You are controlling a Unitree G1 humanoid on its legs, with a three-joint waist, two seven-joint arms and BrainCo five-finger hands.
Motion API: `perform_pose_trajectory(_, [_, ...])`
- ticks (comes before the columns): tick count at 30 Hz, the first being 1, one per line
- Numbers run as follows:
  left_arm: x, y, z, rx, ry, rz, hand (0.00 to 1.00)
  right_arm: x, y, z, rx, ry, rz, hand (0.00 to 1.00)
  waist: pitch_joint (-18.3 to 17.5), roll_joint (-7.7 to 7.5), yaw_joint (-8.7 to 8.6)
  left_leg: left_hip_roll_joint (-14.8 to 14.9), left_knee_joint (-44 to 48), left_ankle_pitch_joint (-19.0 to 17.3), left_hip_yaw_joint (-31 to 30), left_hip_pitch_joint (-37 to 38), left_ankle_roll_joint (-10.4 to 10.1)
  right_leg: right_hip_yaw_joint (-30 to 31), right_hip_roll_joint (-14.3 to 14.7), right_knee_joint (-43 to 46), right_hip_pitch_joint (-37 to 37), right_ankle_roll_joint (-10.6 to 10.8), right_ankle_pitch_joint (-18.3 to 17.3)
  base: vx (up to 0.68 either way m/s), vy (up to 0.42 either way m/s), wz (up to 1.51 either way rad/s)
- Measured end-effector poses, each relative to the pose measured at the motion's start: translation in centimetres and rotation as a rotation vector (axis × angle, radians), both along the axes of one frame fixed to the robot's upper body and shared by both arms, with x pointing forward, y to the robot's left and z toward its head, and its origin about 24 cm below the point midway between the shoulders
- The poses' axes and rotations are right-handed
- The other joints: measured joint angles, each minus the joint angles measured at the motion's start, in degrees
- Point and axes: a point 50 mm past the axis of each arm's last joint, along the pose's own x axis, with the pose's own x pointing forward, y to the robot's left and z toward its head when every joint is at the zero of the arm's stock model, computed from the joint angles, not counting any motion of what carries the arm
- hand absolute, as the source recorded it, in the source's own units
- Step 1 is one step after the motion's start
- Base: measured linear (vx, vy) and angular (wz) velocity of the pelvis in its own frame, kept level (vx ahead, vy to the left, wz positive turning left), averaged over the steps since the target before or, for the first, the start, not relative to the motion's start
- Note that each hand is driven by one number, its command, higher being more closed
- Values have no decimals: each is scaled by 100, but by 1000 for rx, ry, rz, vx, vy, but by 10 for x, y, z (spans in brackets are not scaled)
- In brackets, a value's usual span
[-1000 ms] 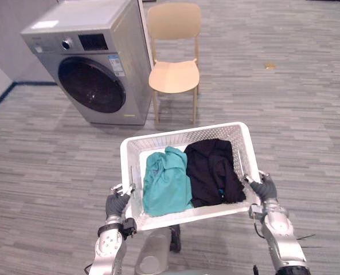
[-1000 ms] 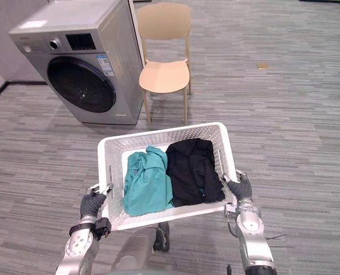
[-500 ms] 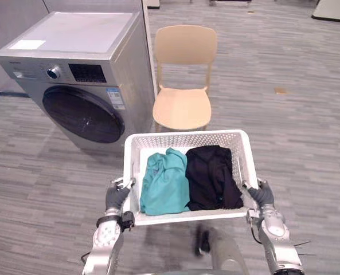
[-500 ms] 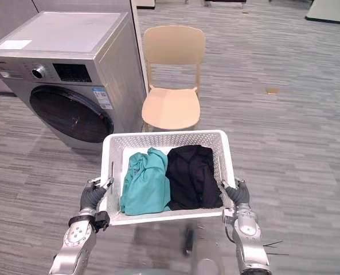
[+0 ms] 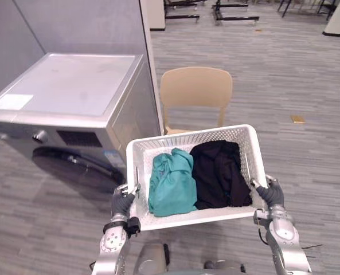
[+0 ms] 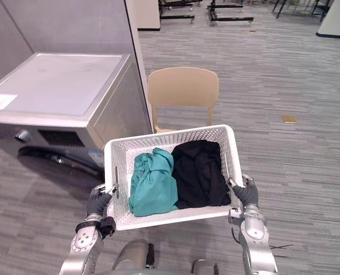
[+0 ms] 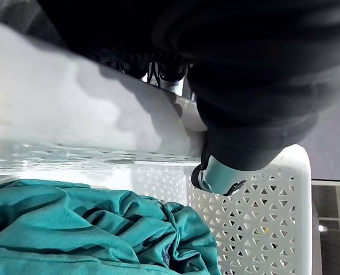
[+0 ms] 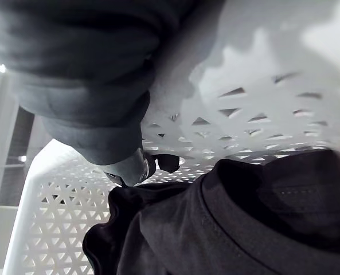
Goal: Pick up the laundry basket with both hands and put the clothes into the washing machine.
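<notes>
Two hands carry the laundry basket [image 5: 181, 140] clear of the floor, in front of the robot. At far left stands the grey washing machine [image 5: 72, 109], flat top showing, just beyond the basket's left corner. The left hand [image 5: 122, 201] clamps the basket's left rim, its thumb hooked inside the mesh wall. Inside lie a teal garment [image 5: 172, 183] on the left and a black garment [image 5: 218, 172] on the right, the two touching. Beyond the far rim stands a tan chair [image 5: 195, 89], beside the machine. The right hand [image 5: 271, 193] grips the right rim likewise, its thumb curled inside, near the black cloth.
</notes>
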Motion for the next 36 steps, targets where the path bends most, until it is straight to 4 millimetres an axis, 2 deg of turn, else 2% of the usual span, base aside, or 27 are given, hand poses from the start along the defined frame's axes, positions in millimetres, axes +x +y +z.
perform_pose_trajectory(1, [0, -1, 0, 1, 0, -5, 100, -6, 0, -5, 4, 22, -9, 100, -8, -62, 9, -141, -47, -51, 89, 20, 89, 48, -110, -97, 4, 42, 32, 197, 128, 1])
perform_pose_trajectory(3, [-4, 1, -3, 12, 19, -6, 100, -6, 1, -9, -2, 45, -2, 100, -10, -68, 18, -168, -65, -89, 243, 62, 154, 239, -154, -216, 11, 118, 188, 214, 140, -24])
perform_pose_trajectory(6, [-3, 0, -2, 34, 19, -40, 100, -7, 0, -17, -18, 81, -5, 100, 7, -116, 36, -159, -346, -22, 360, 64, 258, 340, -153, -375, -120, 88, 376, 86, 52, -23])
perform_pose_trajectory(7, [-1, 0, -1, 37, 14, -41, 100, -3, 0, -18, -19, 84, -5, 100, 29, -147, 38, -145, -442, 17, 428, 30, 288, 433, -149, -360, -256, 96, 391, -23, 7, -44])
perform_pose_trajectory(10, [27, -4, 6, 51, -29, -64, 100, 22, 0, -9, -35, 40, -8, 100, 184, -168, 12, -56, -536, 228, 561, -600, 273, 542, -53, -142, -1088, 45, 482, -104, 13, -44])
perform_pose_trajectory(12, [58, -6, 24, 84, -102, -68, 100, 49, -1, 9, -59, -34, -23, 100, 425, -196, -113, 13, -565, 465, 578, -1230, 301, 596, 14, 96, -1868, 75, 580, -185, 12, -23])
perform_pose_trajectory(15, [102, -7, 58, 136, -216, -65, 100, 82, -4, 44, -87, -164, -50, 100, 1067, -287, -153, 50, -631, 662, 712, -1754, 330, 636, 8, 193, -2542, 156, 680, -201, 30, -31])
perform_pose_trajectory(17, [117, -6, 71, 154, -248, -48, 100, 97, -3, 58, -90, -208, -55, 100, 1241, -290, -191, 90, -622, 748, 754, -1952, 383, 686, 10, 305, -2816, 191, 724, -170, 32, -17])
perform_pose_trajectory(19, [142, 2, 95, 194, -295, -3, 100, 127, 3, 83, -72, -270, -37, 100, 1291, -285, -171, 130, -565, 808, 852, -2410, 377, 795, 27, 459, -3379, 252, 791, -177, 38, -29])
perform_pose_trajectory(20, [147, 4, 102, 200, -310, 10, 100, 134, 5, 90, -67, -287, -33, 100, 1299, -280, -168, 142, -539, 833, 853, -2517, 398, 800, 36, 487, -3490, 271, 807, -138, 21, -20])
perform_pose_trajectory(23, [168, 10, 146, 197, -426, 77, 100, 155, 16, 128, -35, -403, -27, 100, 1433, -280, -89, 249, -420, 894, 845, -2892, 413, 780, 117, 570, -3851, 255, 887, -75, -8, -9])
perform_pose_trajectory(25, [179, 16, 186, 181, -534, 133, 100, 168, 27, 169, -13, -528, -13, 100, 1489, -276, 10, 342, -294, 925, 819, -3235, 435, 754, 196, 676, -4180, 237, 911, -73, -37, -10])
perform_pose_trajectory(29, [186, 24, 232, 157, -664, 197, 100, 173, 40, 221, 12, -696, 9, 100, 1599, -275, 58, 350, -293, 1014, 758, -3466, 461, 648, 203, 751, -4398, 236, 910, -5, -25, 6])
perform_pose_trajectory(30, [186, 25, 243, 147, -696, 205, 0, 174, 44, 232, 15, -731, 18, 0, 1625, -275, 60, 340, -305, 1024, 724, -3496, 448, 599, 199, 756, -4413, 234, 909, 26, -16, 12])
perform_pose_trajectory(33, [188, 29, 261, 104, -739, 243, 0, 176, 53, 258, 69, -805, 27, 0, 1625, -275, 61, 329, -349, 1061, 687, -3603, 431, 555, 197, 758, -4516, 231, 908, 36, -12, 6])
perform_pose_trajectory(36, [195, 38, 265, 77, -711, 269, 0, 177, 61, 280, 140, -872, 49, 0, 1627, -274, 49, 329, -381, 1080, 676, -3622, 407, 523, 200, 759, -4538, 230, 907, 44, -16, 2])
